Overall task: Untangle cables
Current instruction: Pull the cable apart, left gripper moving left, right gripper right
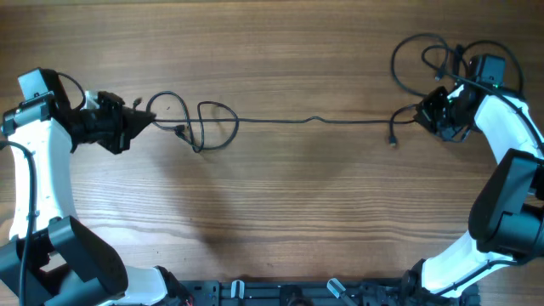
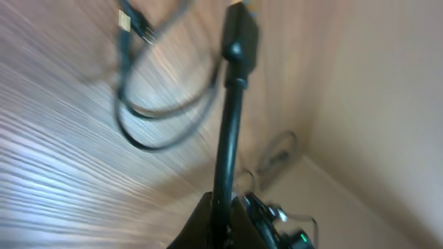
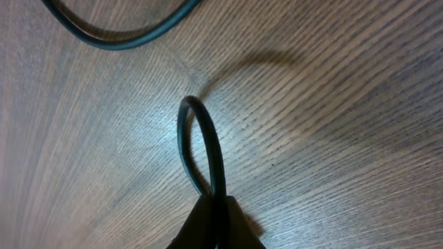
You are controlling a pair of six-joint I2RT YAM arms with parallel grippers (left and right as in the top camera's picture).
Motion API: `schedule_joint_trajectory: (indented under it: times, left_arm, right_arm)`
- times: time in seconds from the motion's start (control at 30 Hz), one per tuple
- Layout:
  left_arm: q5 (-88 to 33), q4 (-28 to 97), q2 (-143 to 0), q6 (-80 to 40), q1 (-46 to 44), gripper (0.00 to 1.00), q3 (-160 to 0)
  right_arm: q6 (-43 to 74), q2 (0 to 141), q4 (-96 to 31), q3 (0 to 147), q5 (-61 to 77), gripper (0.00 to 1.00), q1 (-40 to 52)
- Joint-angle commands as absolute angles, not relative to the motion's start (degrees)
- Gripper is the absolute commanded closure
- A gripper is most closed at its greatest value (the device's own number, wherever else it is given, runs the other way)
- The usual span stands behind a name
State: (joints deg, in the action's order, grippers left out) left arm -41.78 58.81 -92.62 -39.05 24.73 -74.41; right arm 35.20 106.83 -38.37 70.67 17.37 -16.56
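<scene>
Left gripper [image 1: 140, 121], seen from above, is shut tight on a thin black cable [image 1: 306, 120] at the left of the wood table [image 1: 280, 204]. Loops lie just beside it. The cable runs right to the right gripper [image 1: 421, 115], which pinches it too.

Left wrist view: the cable sticks out of the closed fingers, with a plug [image 2: 239, 34] at its tip.

Right wrist view: a small loop pokes out of the closed fingers.

Overhead, the table [image 1: 280, 195] is sharp, and paler at the left than at the right, with faint, soft shadows near its middle. The left wrist view is smeared with blur, and the cable [image 2: 230, 131] near the lens is soft-edged. In the right wrist view a pale sheen lies beside the cable loop [image 3: 208, 149], whose shadow falls up-right; the corners dim.
</scene>
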Motion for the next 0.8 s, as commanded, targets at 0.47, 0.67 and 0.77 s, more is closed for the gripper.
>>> schedule_joint_trajectory:
  times: [0.47, 0.67, 0.77]
  left_arm:
    - [-24.3, 58.3, -91.8, -42.8, 22.2, 0.96, -75.0]
    - [-24.3, 58.0, -91.8, -42.6, 20.3, 0.96, -75.0]
    - [-24.4, 58.0, -91.8, -42.6, 20.3, 0.96, -75.0]
  right_arm:
    - [32.9, 107.5, -35.6, 66.9, 17.9, 0.96, -20.8]
    - [30.2, 107.5, -35.7, 64.8, 25.1, 0.95, -20.5]
    - [30.2, 107.5, -33.8, 63.6, 25.1, 0.88, -20.4]
